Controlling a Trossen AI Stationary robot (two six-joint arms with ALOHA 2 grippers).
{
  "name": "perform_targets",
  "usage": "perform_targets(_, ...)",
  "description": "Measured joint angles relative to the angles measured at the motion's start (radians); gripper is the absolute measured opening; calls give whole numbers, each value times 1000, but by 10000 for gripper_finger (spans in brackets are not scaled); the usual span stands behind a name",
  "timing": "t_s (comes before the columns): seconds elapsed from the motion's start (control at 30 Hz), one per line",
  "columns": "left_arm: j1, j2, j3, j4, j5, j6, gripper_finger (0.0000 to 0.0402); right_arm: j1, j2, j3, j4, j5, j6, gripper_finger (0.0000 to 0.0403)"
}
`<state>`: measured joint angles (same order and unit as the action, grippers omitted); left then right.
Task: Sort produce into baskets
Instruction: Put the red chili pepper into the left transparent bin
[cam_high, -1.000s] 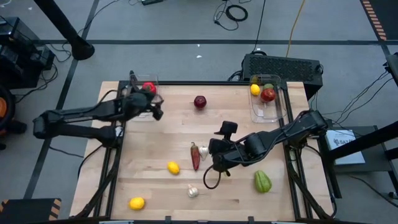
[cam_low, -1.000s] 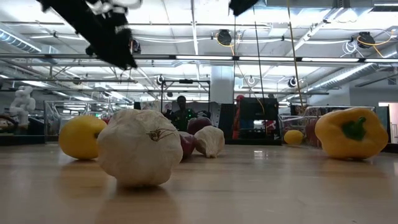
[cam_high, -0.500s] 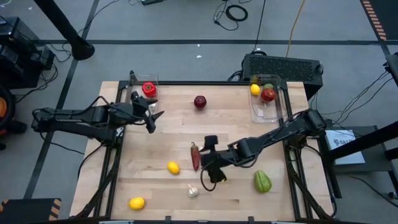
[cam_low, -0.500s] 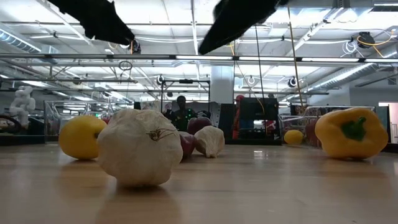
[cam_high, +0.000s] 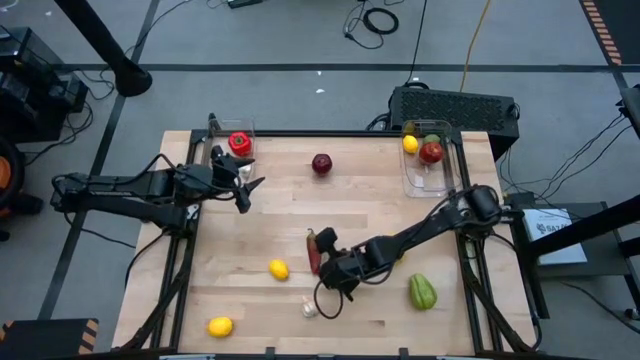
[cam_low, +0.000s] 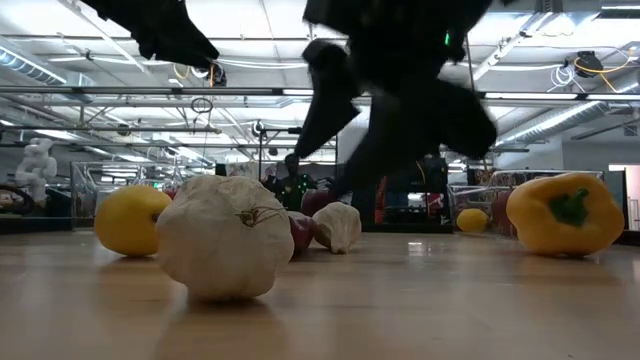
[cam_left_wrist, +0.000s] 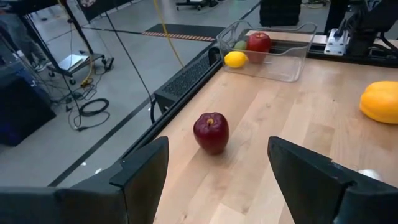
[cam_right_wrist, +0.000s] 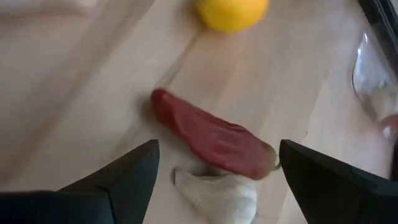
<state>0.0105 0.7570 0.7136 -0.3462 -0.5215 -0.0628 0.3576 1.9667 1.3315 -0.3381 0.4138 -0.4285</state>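
Note:
A red chili (cam_right_wrist: 211, 140) lies on the table with a white garlic (cam_right_wrist: 217, 193) touching it and a lemon (cam_right_wrist: 231, 9) beyond. My right gripper (cam_high: 325, 262) stands open low over the chili (cam_high: 313, 250), one finger on each side and touching nothing. My left gripper (cam_high: 245, 185) hangs open near the left basket (cam_high: 230, 150), which holds a red pepper (cam_high: 239, 143). A red apple (cam_left_wrist: 211, 132) rests on the table ahead of it. The right basket (cam_high: 430, 165) holds a lemon (cam_high: 410, 144), an apple (cam_high: 431, 152) and a green item.
More loose produce lies on the table: a lemon (cam_high: 279, 269), a lemon (cam_high: 220, 326) at the near left, a garlic (cam_high: 310, 308) and a yellow-green pepper (cam_high: 422, 292). A black box with cables (cam_high: 455, 105) stands behind the right basket. Bare wood lies at mid-table.
My right gripper has come down toward the chili and gone a little toward the table's left edge, rolling its wrist on the way; it stays open. My left gripper drew back a little from the left basket, then kept still.

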Motion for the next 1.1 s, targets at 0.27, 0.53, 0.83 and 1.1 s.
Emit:
perform_targets(0.27, 0, 0, 0, -5, -2, -2, 281, 5, 100, 35, 69, 34, -142, 321)
perform_targets(0.53, 0, 0, 0, -8, -2, 18, 281, -7, 179, 93, 80, 33, -204, 313)
perform_targets(0.83, -1, 0, 0, -7, -2, 24, 281, -20, 204, 130, 81, 33, -189, 305)
perform_targets(1.1, -1, 0, 0, -7, -2, 24, 281, -24, 206, 132, 77, 34, -140, 217)
